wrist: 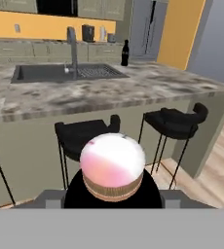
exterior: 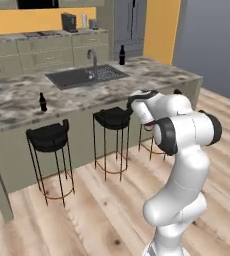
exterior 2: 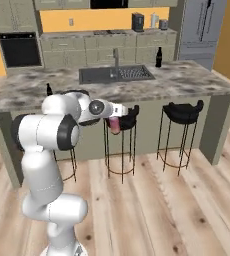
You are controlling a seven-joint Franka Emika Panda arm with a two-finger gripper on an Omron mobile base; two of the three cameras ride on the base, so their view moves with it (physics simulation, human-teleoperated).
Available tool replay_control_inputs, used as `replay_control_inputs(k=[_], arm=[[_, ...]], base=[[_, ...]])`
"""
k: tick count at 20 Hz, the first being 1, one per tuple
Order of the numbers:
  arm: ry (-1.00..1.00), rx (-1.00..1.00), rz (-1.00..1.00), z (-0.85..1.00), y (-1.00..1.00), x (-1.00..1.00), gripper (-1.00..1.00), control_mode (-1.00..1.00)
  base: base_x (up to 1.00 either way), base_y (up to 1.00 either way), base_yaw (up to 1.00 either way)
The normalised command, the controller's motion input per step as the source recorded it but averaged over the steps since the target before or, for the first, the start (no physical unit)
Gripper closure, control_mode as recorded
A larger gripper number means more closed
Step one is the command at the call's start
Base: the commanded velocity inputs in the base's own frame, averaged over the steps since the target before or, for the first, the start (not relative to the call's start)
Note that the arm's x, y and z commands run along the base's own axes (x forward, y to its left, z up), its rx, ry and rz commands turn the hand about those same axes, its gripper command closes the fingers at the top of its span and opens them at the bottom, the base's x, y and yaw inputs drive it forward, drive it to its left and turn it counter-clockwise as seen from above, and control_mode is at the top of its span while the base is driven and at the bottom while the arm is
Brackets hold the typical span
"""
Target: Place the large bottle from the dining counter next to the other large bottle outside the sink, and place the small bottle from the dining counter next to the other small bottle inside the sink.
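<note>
My gripper (exterior 2: 118,116) is shut on the large bottle (exterior 2: 115,125), a pale pink bottle held out in front of the dining counter (exterior 2: 197,82) above the stools. The hand view looks straight at the bottle's round pink and white end (wrist: 112,163). The small bottle (exterior: 43,102), dark and short, stands near the counter's front edge at the left (exterior 2: 49,89). Beyond the sink (exterior: 82,76) the other large bottle (exterior: 122,55), tall and dark, stands on the counter (exterior 2: 159,57) (wrist: 125,53). The other small bottle is hidden from view.
Black bar stools (exterior: 49,137) (exterior: 114,117) (exterior 2: 182,112) line the counter's near side, right under my hand. A curved tap (exterior: 93,57) rises from the sink. Back cabinets with a coffee machine (exterior: 68,22) lie beyond. The floor around me is wood.
</note>
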Motion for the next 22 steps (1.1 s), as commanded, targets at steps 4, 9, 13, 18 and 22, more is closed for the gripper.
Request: replay_control_inputs(k=[4,9,13,18,22], arm=[[0.00,0.00,0.00,0.00,0.00,0.00,1.00,1.00],[0.00,0.00,0.00,0.00,0.00,0.00,1.00,1.00],[0.00,0.00,0.00,0.00,0.00,0.00,1.00,1.00],[0.00,0.00,0.00,0.00,0.00,0.00,1.00,1.00],[0.00,0.00,0.00,0.00,0.00,0.00,1.00,1.00]], base=[[0.62,-0.67,-0.24],[0.78,-0.80,-0.19],[0.88,-0.76,-0.17],[0.92,-0.64,-0.14],[0.89,-0.63,-0.12]])
